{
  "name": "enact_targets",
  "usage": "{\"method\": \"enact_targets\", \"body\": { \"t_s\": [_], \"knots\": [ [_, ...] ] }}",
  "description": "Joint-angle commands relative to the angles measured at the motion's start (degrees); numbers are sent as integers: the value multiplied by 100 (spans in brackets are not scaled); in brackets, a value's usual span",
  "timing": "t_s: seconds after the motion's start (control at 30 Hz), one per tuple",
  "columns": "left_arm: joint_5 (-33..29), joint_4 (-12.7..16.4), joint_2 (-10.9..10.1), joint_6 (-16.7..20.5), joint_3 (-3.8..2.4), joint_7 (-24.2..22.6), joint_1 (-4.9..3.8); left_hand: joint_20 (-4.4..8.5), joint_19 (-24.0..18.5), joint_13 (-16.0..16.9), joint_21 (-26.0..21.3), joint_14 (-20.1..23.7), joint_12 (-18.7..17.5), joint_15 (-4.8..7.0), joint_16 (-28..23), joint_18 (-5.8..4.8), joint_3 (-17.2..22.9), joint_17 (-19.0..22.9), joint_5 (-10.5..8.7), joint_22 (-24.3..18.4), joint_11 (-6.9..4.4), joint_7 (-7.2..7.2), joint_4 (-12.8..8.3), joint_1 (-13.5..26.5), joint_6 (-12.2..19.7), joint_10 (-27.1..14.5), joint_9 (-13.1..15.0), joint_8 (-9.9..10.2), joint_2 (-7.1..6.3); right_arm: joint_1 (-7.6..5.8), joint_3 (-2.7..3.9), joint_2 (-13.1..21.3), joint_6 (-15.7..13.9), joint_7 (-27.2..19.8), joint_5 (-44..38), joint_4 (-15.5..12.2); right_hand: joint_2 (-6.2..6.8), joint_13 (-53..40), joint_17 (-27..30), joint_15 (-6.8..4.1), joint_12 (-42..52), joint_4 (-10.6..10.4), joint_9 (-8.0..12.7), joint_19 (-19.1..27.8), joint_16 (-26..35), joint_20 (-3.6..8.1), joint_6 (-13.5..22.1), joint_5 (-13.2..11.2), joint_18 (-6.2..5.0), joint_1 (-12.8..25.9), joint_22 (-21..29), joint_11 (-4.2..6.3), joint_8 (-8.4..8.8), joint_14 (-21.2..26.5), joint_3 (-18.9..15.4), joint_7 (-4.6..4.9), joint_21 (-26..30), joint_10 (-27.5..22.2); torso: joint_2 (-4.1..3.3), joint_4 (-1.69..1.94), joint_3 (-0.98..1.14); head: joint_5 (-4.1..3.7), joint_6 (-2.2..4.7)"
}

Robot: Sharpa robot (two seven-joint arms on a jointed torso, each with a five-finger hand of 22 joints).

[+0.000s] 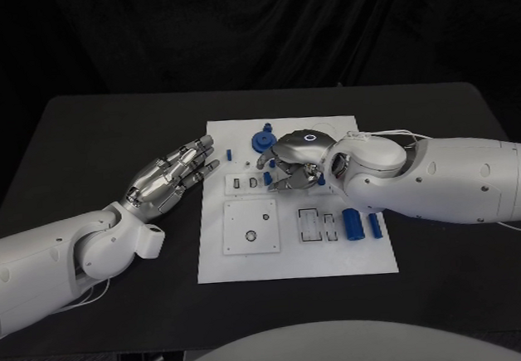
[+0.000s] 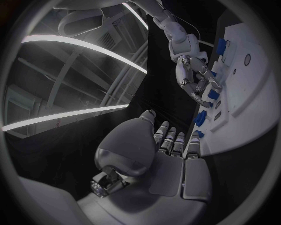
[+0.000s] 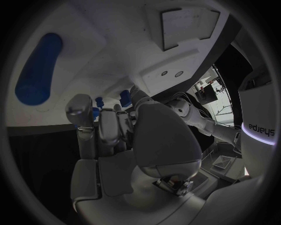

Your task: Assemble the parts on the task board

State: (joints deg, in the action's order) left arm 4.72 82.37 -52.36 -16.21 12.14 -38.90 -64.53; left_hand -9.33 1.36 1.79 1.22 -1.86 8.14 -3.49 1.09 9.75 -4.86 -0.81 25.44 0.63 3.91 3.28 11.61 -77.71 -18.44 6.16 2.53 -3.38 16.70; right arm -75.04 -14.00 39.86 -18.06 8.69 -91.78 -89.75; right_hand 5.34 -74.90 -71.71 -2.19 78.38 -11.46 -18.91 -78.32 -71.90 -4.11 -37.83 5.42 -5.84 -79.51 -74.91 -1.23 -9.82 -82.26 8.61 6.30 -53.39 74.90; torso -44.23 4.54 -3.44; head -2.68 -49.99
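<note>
- The task board (image 1: 295,249), a white plate, is laid in the middle of the black surface (image 1: 102,142), its long side running away from the robot.
- Small blue parts are seen on the board: two short blue cylinders (image 1: 362,222) lying side by side near its right edge, and a round blue part (image 1: 262,140) standing at its far end.
- Pale recessed plates and slots are spread over the near half of the board, among them a square plate (image 1: 250,227) with a small hole.
- The right hand (image 1: 293,163) is held over the far middle of the board, fingers curled downward above it; blue is glimpsed beside the fingertips, but whether a part is pinched cannot be told.
- The left hand (image 1: 172,177) is held over the surface just beside the board's left edge, fingers stretched out and slightly apart, nothing being held; the fingertips reach to the board's rim.
</note>
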Motion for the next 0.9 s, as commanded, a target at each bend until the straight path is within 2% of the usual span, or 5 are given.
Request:
{"method": "enact_targets", "body": {
  "t_s": [0.03,0.17,0.3,0.57,0.9],
  "knots": [
    [-8,13,-1,-30,-5,-366,3,-35,-4,-7,-17,3,-15,-20,-25,28,40,0,26,-2,5,15,5,1,24,-42,1,-10,-34,18,2,4,-124,-9,-46,-2,15,-30,9,-9,-33,-26,51,33,17,10,99,-75,-72,65,-632,3,60,49,-56,1,56,-58,0,-7,1,11,-1],
    [-8,105,-62,144,-5,-440,4,-48,57,-4,26,-40,-11,-12,-4,47,69,-16,37,22,-2,6,-49,0,-15,-45,8,-25,-64,18,3,65,-637,-217,-46,-50,96,161,33,-9,-206,-112,164,52,44,10,336,-159,-81,80,-620,5,161,69,-111,-20,124,-327,29,-30,11,44,-1],
    [-8,309,-171,412,-6,-511,-8,-97,203,16,125,-155,93,-49,57,57,133,-61,84,71,39,30,-152,7,-52,22,15,-42,-108,-16,11,244,-1187,-461,-45,-217,469,655,315,24,-652,-545,502,354,370,-11,966,-237,-178,-81,-469,-11,299,338,-224,-56,838,-1423,137,9,36,90,-1],
    [138,573,-366,970,-7,-447,-441,-243,1429,256,882,-1347,1418,-285,1129,-6,472,-397,478,393,402,-28,-373,-22,-390,1088,46,-126,-331,-468,12,780,-1637,-798,117,-626,-41,897,596,108,-734,-419,563,744,674,-105,746,254,-261,-628,-371,-77,-44,807,102,-88,1552,-2393,474,21,178,200,-1],
    [542,376,-160,1279,-7,849,-1022,-347,3065,1240,2108,-2538,3234,-782,3559,-391,1524,-1301,256,939,955,432,-423,-240,-1283,1756,168,-592,-795,-649,-14,1119,-1482,-948,762,-474,-245,894,475,112,-609,-307,594,626,484,-109,469,800,-230,-819,-439,-92,-305,728,255,-8,1311,-2282,856,-154,341,302,-1]
  ]
}}
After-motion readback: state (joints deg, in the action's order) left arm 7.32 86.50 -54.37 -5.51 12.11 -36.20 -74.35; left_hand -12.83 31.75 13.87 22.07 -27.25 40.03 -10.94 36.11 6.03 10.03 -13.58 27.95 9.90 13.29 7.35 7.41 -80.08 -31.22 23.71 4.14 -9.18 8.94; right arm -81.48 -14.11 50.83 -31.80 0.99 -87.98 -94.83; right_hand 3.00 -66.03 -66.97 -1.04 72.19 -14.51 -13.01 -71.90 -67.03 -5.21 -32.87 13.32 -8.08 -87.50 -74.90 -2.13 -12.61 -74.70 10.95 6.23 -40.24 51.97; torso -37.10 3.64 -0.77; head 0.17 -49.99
